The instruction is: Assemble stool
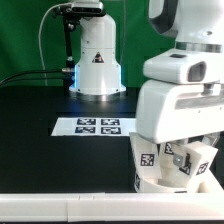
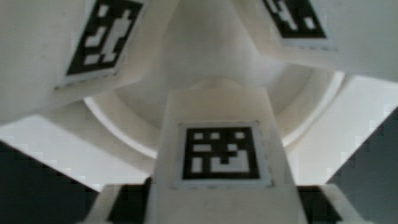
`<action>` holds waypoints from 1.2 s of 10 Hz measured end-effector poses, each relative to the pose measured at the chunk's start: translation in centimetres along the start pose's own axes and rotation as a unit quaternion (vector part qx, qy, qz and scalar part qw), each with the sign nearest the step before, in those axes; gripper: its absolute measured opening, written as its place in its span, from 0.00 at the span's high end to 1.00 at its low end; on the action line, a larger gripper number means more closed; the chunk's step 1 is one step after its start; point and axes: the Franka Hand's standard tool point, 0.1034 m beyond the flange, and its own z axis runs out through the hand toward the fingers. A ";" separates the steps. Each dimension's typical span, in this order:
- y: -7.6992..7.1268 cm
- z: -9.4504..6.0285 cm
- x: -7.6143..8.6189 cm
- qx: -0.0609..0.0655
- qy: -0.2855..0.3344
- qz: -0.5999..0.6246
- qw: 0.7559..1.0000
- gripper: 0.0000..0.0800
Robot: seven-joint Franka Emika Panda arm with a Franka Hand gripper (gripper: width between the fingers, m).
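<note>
The white stool stands upside down at the exterior view's lower right: the round seat (image 1: 160, 182) rests on the table and tagged legs (image 1: 148, 155) stick up from it. My gripper (image 1: 180, 162) is down over it. In the wrist view, a chunky leg (image 2: 222, 130) with a square tag runs straight between my fingers (image 2: 125, 203). The gripper (image 2: 221, 208) is shut on this leg. Two more tagged legs (image 2: 107, 40) (image 2: 294, 20) fan out beyond it over the curved seat (image 2: 107, 115). The arm hides much of the stool in the exterior view.
The marker board (image 1: 95, 126) lies flat on the black table at the middle. A long white rail (image 1: 60, 205) runs along the front edge. The robot's white base (image 1: 97, 60) stands at the back, before a green backdrop.
</note>
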 end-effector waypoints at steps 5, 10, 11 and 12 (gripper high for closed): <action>1.9 0.2 -0.6 0.015 -0.007 0.251 0.968 0.58; 4.2 0.2 -1.1 0.009 0.001 0.562 0.827 0.58; 4.4 0.3 -1.3 0.009 0.004 0.592 0.806 0.58; 4.4 0.3 -1.4 0.008 0.004 0.609 0.793 0.58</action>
